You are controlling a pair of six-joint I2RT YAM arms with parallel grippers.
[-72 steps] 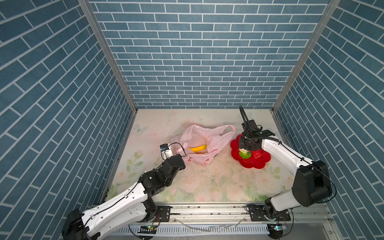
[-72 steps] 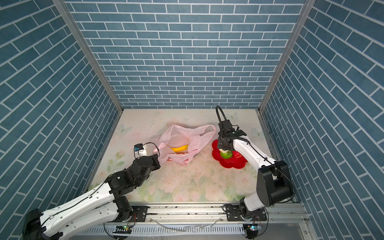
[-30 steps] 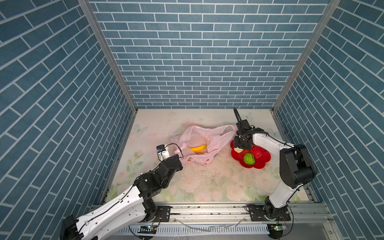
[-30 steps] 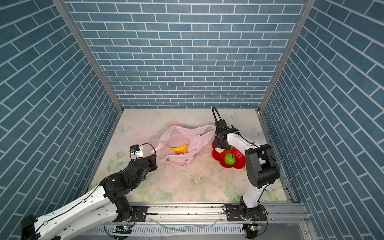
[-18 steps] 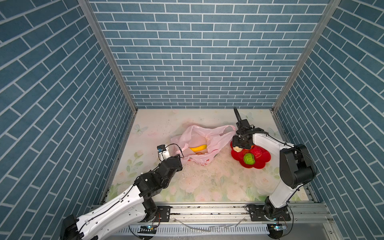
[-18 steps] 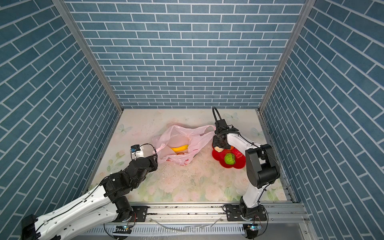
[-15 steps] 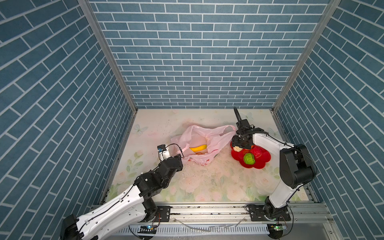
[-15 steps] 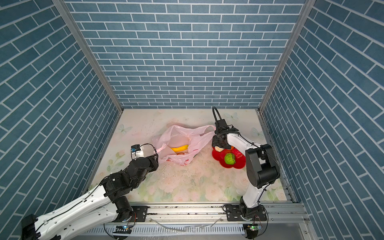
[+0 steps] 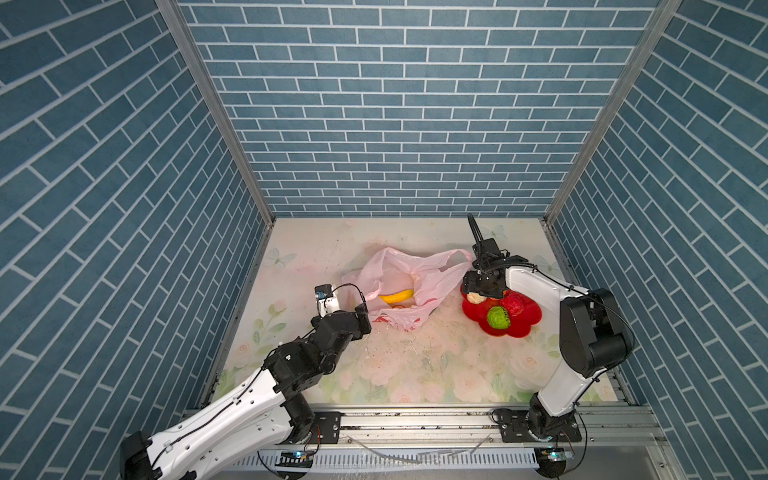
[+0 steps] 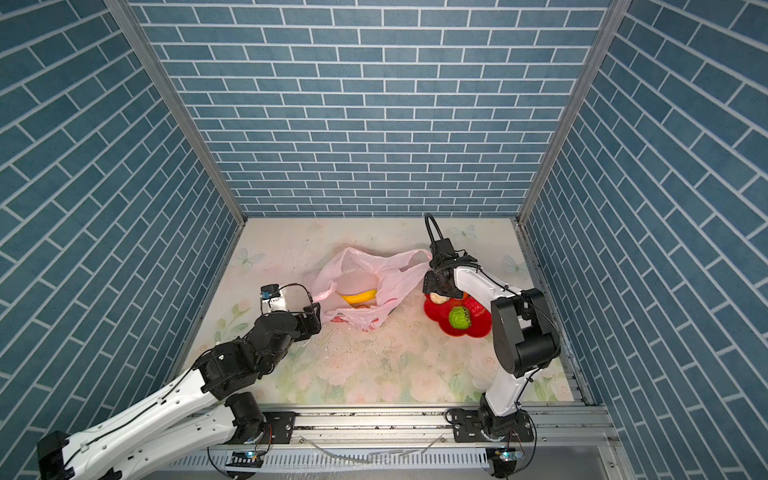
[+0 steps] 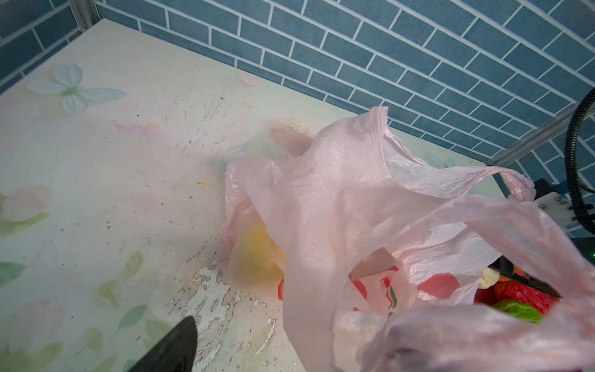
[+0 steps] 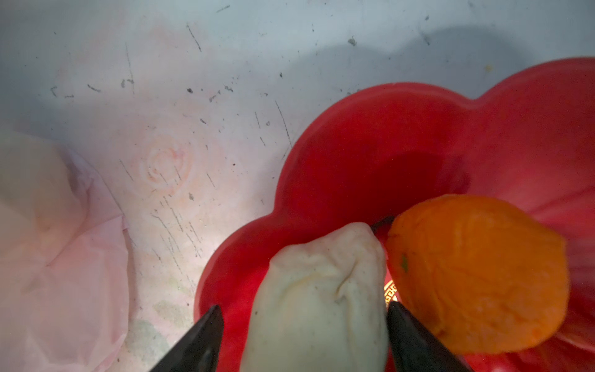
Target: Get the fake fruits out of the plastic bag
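right tool (image 12: 302, 307), jaws apart, straddles a beige piece (image 12: 315, 290) on the red plate (image 12: 370, 154), beside an orange piece (image 12: 476, 273), green ball (image 9: 497, 318) and red ball (image 9: 515, 304). left tool (image 9: 362, 316), jaws apart, sits at the near-left edge of the bag (image 9: 415, 270); the banana (image 9: 397, 296) lies inside the bag, mid-tabletop (image 9: 415, 365).

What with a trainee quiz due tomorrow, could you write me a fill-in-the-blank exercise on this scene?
1. The banana lies ___ the plastic bag.
2. The green bumpy ball sits on the ___ flower-shaped plate.
3. The open right gripper straddles the beige lumpy piece, next to a small piece coloured ___.
Missing words: inside; red; orange.
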